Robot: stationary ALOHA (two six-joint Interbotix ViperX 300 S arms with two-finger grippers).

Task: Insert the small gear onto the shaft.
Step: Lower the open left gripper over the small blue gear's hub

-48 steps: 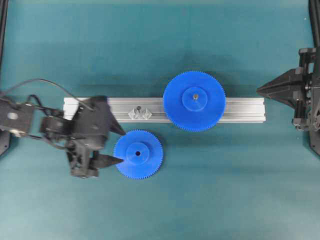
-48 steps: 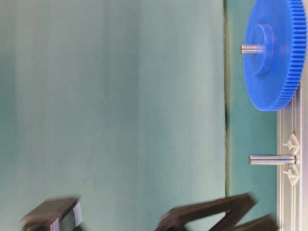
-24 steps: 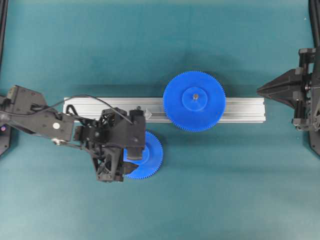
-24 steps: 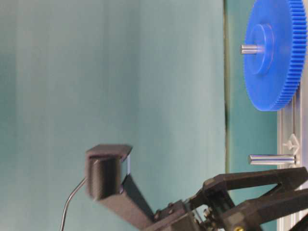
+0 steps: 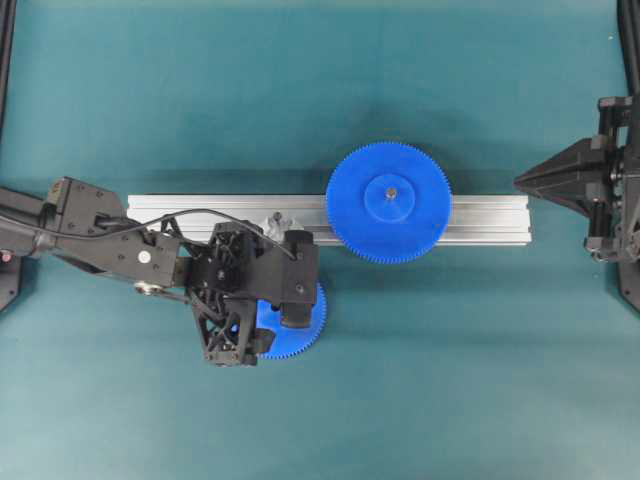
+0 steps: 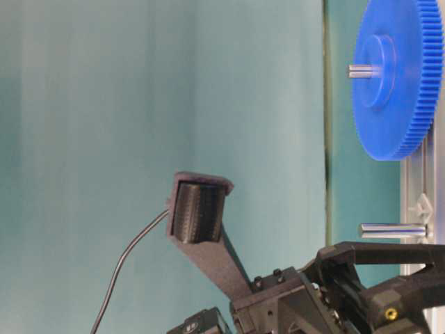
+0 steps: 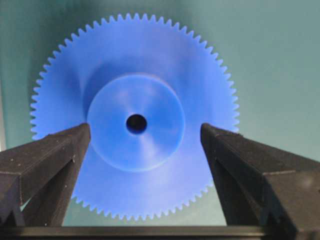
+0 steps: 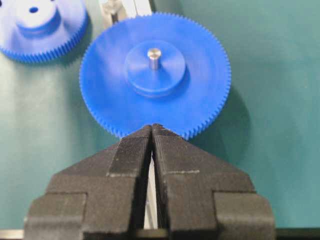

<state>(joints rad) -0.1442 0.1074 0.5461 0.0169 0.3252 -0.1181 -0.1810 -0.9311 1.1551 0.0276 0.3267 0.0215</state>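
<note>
L gripper [image 7: 145, 135] is spread wide over the small gear [image 7: 134, 117] (fingers flank hub, not touching); R gripper [image 8: 152, 131] is pressed together, empty.

Teal table [image 5: 480, 380] — aluminium rail [image 5: 490, 220] and small gear [image 5: 305, 335] lie flat on it.

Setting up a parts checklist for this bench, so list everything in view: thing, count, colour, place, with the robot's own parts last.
small gear: one, bright blue, flat on the mat in front of the rail, under the left gripper.
large gear: one, bright blue, seated on a pin on the rail, right of centre.
shaft: one, grey metal, bare, rising from a silvery bracket on the rail.
rail: one, grooved aluminium, across the middle of the table.
mat: one, teal, covering the table.
left gripper: one, black, open, fingers either side of the small gear's hub.
right gripper: one, black, shut, parked at the right edge.
</note>
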